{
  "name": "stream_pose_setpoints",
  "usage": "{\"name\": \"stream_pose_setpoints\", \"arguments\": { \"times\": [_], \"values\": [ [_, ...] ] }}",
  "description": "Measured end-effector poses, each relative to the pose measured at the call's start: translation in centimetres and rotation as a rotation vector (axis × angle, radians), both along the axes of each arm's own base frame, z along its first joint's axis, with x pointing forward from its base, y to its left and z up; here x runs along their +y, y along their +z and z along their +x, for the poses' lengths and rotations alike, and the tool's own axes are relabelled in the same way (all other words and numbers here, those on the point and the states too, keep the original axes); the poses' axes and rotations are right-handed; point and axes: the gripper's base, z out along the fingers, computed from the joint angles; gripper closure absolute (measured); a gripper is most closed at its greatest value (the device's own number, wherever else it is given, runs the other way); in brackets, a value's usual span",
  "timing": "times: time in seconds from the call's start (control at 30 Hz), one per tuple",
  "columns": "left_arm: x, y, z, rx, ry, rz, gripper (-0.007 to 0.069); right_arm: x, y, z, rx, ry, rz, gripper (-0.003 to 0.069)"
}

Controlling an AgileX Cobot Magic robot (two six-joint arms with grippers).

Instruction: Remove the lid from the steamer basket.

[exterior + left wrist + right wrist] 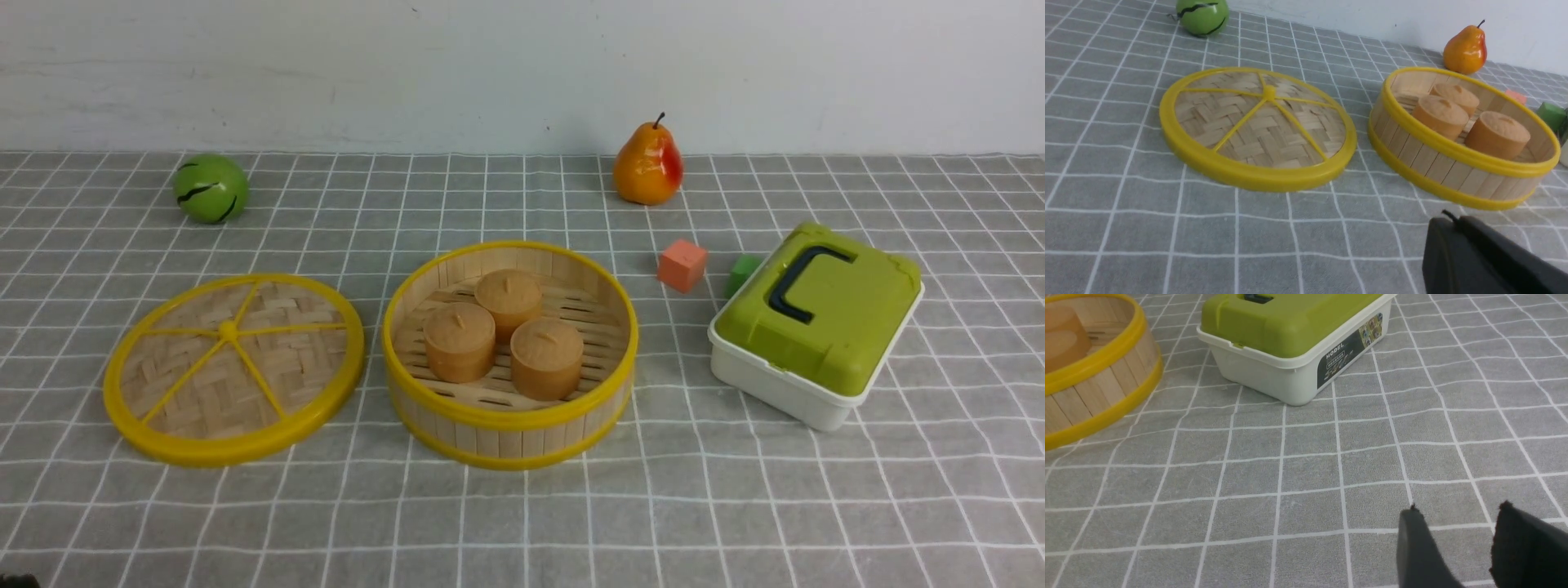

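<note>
The lid [234, 369] is off and lies flat on the grey checked surface [522, 523], spokes and centre knob facing up. It sits at 9 o'clock from the steamer basket [506, 437], just beside it, with a narrow strip of cloth between the two yellow rims. The basket stands upright and uncovered, and three round brown cakes [460, 341] sit close together on its slatted floor.

My left claw [1455, 220] hangs low over the surface at about 7 to 8 o'clock of the gap between lid and basket. Its dark fingers are pressed together with no gap showing, and they hold nothing. My right claw [1459, 506] has its two fingers apart with bare cloth between them, and it is also empty. It hovers at roughly 5 o'clock from the white box with the green lid [816, 322].

That box stands at 3 o'clock from the basket, well apart from it. A pear [649, 163] stands at 1 o'clock near the wall, and a green ball [210, 188] lies at 12 o'clock from the lid. An orange cube [682, 265] sits at 2 o'clock of the basket. A green cube [741, 273] is close against the box's far corner.
</note>
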Motion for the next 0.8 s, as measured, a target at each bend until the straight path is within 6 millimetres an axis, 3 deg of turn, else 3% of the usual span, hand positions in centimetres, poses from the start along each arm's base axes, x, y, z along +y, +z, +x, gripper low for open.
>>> {"name": "stream_pose_setpoints", "arguments": {
  "times": [0.43, 0.8],
  "values": [
    [0.5, -3.7, 0.3, 0.108, 0.067, 0.033, 0.0637, 0.0, 0.0, 0.0, 0.000, 0.000, 0.000, 0.0418],
    [0.4, -4.0, 0.2, 0.114, 0.039, 0.107, 0.0637, 0.0, 0.0, 0.0, 0.000, 0.000, 0.000, 0.0418]
  ]
}}
